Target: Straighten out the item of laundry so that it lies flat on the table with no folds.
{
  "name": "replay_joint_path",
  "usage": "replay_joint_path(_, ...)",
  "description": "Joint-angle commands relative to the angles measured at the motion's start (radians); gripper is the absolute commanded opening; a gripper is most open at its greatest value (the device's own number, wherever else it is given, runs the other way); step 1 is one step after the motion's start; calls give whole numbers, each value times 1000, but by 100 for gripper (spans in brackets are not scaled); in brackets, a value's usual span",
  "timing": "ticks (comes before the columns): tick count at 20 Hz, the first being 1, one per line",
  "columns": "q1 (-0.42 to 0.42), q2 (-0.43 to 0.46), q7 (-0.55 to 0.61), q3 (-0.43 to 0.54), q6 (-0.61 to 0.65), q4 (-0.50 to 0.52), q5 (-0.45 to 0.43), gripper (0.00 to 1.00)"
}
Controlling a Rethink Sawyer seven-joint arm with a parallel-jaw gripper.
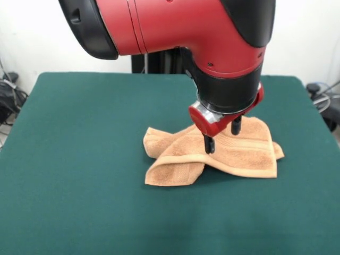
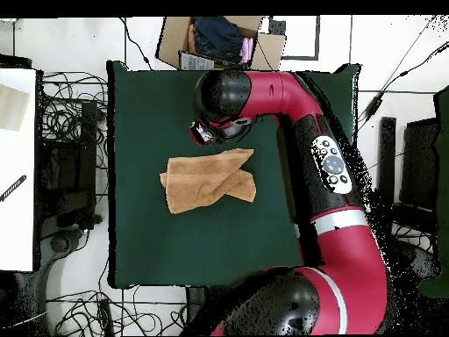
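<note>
The light orange-tan towel (image 1: 234, 151) lies folded on the dark green table (image 1: 79, 159), right of the middle in the front view. One part is doubled over into a flap that reaches the front left (image 1: 172, 171). A ribbed band runs along the upper layer. My gripper (image 1: 222, 139) hangs at a tilt over the towel's middle with its two black fingers (image 1: 209, 144) apart and nothing between them. The tips are well above the cloth. In the overhead view the towel (image 2: 209, 180) shows as overlapping layers, and the gripper (image 2: 203, 133) peeks out from under the arm beside the towel's top edge.
An open cardboard box (image 2: 219, 39) with items in it stands past the table's far edge in the overhead view. Cables (image 2: 66, 123) and a white surface (image 2: 17, 167) lie off the left side. The red arm (image 2: 329, 175) runs along the table's right side.
</note>
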Motion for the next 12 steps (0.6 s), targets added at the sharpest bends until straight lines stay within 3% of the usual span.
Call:
replay_joint_path(1,0,-7,-102,45,-104,103,2,100)
replay_joint_path(12,-33,-95,-17,15,-237,218,1,100)
